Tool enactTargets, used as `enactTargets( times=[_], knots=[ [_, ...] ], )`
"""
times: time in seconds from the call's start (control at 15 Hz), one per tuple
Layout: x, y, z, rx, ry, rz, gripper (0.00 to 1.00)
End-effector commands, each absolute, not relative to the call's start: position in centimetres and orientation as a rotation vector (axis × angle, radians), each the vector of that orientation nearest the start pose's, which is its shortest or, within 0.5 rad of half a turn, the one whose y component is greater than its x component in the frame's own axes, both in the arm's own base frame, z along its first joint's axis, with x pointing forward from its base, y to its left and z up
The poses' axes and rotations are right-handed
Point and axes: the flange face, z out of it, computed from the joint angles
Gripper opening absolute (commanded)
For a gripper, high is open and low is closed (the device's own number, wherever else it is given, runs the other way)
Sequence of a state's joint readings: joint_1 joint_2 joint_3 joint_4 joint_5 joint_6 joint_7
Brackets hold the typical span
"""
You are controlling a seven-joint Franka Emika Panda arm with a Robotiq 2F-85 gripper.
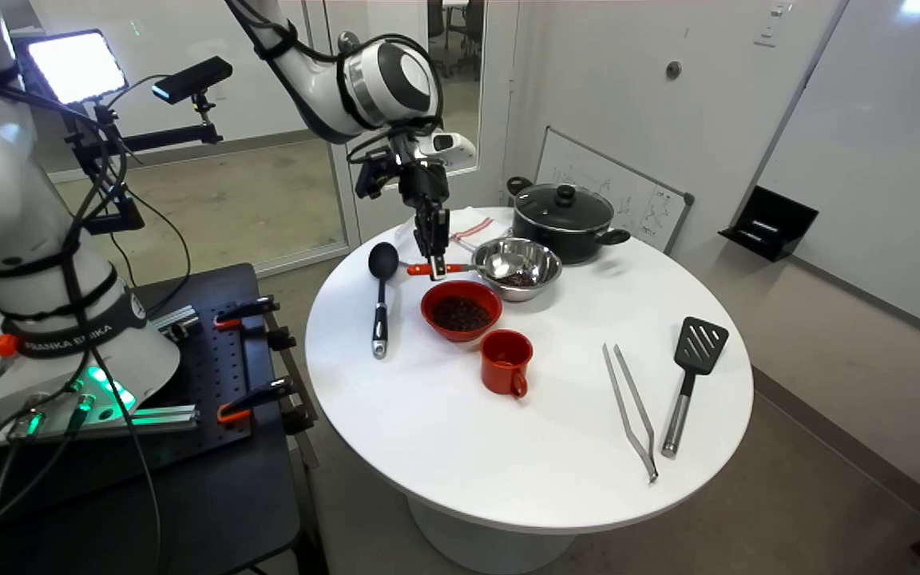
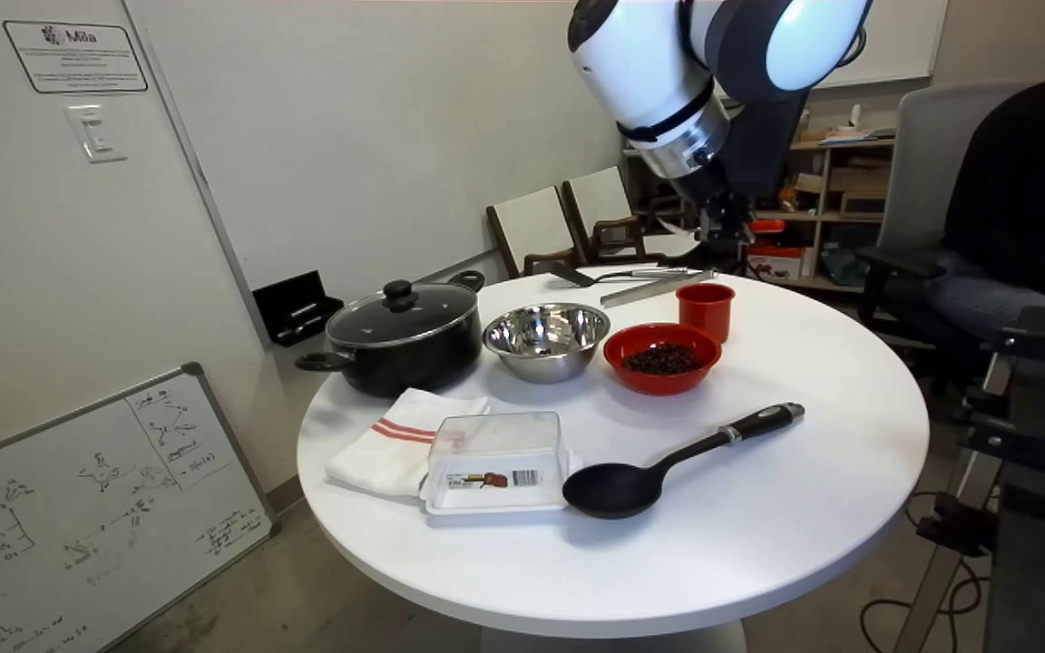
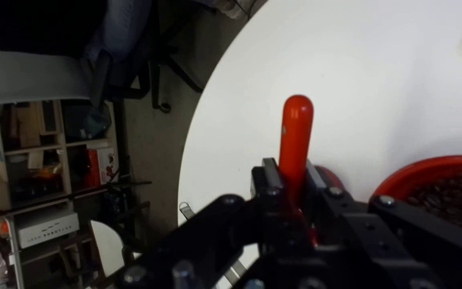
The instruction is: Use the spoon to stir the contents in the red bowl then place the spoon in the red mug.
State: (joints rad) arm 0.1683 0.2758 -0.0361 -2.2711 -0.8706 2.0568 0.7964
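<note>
- We take the spoon (image 1: 464, 268) to be the red-handled one held in the air, left of centre in an exterior view; it lies nearly level, and we judge that its steel head crosses the steel bowl (image 2: 545, 367) there only by line of sight.
- Our gripper (image 3: 293, 171) comes in from the bottom of the wrist view, its fingers (image 3: 272, 176) clamped on the spoon's handle from both sides, the butt jutting past them towards the top; we think this hold leaves the head free to dip.
- The red bowl (image 2: 663, 384) sits right of centre in an exterior view, dark beans (image 2: 665, 358) low inside, so we expect room to stir with little spilling.
- Just beside it the mug (image 2: 704, 313) stands upright, probably to make the last move short. We cannot tell whether the stirring is done; either step seems to call for tilting the spoon.
- A black spoon (image 1: 381, 307) lies at the left of the table (image 1: 428, 447) in an exterior view; we suppose it is a spare.
- The pot (image 2: 414, 358), cloth (image 2: 377, 462) and tub (image 2: 495, 476) sit left of centre in an exterior view; the tongs (image 1: 634, 397) and spatula (image 1: 688, 385) lie at the right in an exterior view, we guess to leave us working room.
</note>
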Motion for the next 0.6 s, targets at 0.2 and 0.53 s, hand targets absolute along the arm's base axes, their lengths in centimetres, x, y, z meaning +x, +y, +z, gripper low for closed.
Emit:
enactTargets(
  times=[0.2,0.53],
  knots=[
    [50.2,-1.7,22.3,2.423,-0.027,-0.255,0.04],
    [51.2,-5.2,22.1,2.635,0.064,-0.414,0.04]
  ],
)
